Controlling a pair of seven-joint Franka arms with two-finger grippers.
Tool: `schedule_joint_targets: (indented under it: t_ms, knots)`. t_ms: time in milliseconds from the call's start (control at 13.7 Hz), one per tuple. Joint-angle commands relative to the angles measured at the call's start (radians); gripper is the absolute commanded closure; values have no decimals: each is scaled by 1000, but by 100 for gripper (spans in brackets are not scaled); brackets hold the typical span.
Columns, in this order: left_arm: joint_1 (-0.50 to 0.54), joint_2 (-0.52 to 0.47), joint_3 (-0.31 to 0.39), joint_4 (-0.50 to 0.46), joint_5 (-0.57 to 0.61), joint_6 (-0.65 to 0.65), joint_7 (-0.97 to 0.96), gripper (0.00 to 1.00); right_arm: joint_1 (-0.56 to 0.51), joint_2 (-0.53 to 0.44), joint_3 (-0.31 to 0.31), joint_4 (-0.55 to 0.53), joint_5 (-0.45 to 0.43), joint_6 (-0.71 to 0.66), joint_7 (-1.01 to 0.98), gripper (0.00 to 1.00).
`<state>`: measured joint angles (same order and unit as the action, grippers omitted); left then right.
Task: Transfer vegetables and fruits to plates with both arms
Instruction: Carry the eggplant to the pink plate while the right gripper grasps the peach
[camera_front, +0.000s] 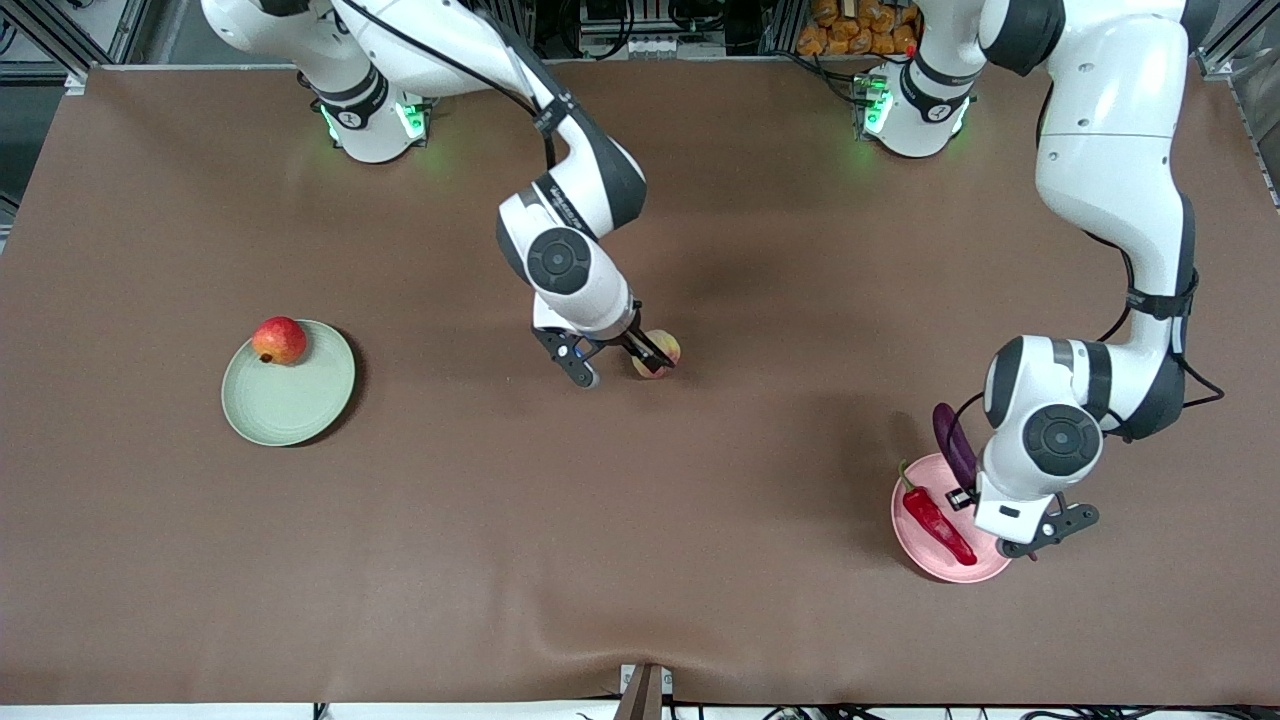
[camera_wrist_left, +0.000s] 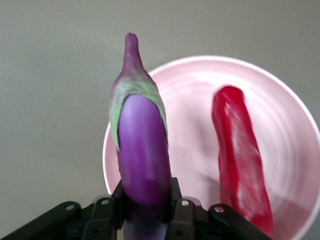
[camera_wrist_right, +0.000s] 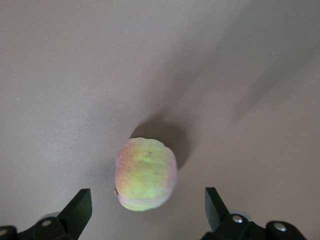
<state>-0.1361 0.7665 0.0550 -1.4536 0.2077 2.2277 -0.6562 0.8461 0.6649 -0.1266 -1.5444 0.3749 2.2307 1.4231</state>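
Note:
My left gripper (camera_front: 963, 496) is shut on the purple eggplant (camera_front: 953, 438) over the pink plate (camera_front: 925, 565). In the left wrist view the fingers (camera_wrist_left: 176, 200) clamp the eggplant (camera_wrist_left: 142, 145) near its thick end, and its green-capped stem end reaches past the plate's rim (camera_wrist_left: 280, 100). The red chili (camera_front: 937, 522) lies on that plate beside it, also in the left wrist view (camera_wrist_left: 240, 155). My right gripper (camera_front: 615, 362) is open, low over the peach (camera_front: 666, 346) on the mat; the peach (camera_wrist_right: 145, 175) sits below its fingers. The red apple (camera_front: 279, 340) lies on the green plate (camera_front: 295, 400).
The brown mat (camera_front: 640, 560) covers the whole table. The green plate stands toward the right arm's end, the pink plate toward the left arm's end, nearer the front camera. Both arm bases stand along the table's edge farthest from that camera.

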Motion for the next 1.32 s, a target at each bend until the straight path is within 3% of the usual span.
schedule_joint_targets:
  t_ms: [0,220,513,659,733,806,879,1099,1245]
  knots:
    - [16,5,-11,12,-108,35,-3,100,25,48,-15,43,19,46,46,0]
    - [16,20,-9,12,-172,62,-7,100,45,71,-15,44,7,63,57,0]
    - [15,37,-7,7,-163,92,-5,100,88,104,-16,41,-2,101,56,0]
    - [19,47,-7,7,-171,105,-5,100,88,123,-16,38,-54,133,51,0]
    - [27,48,-7,9,-172,109,-5,100,85,128,-16,40,-77,133,46,22]
    - [32,48,-7,9,-174,109,-5,100,84,128,-16,43,-85,133,42,82]
    - [35,47,-7,10,-174,109,-5,100,73,124,-16,44,-85,124,42,100]
    - [50,47,-7,13,-174,112,0,100,9,95,-22,102,-85,-53,-5,100]
    - [53,48,-7,12,-174,128,0,100,-77,88,-25,196,-93,-300,-151,100]
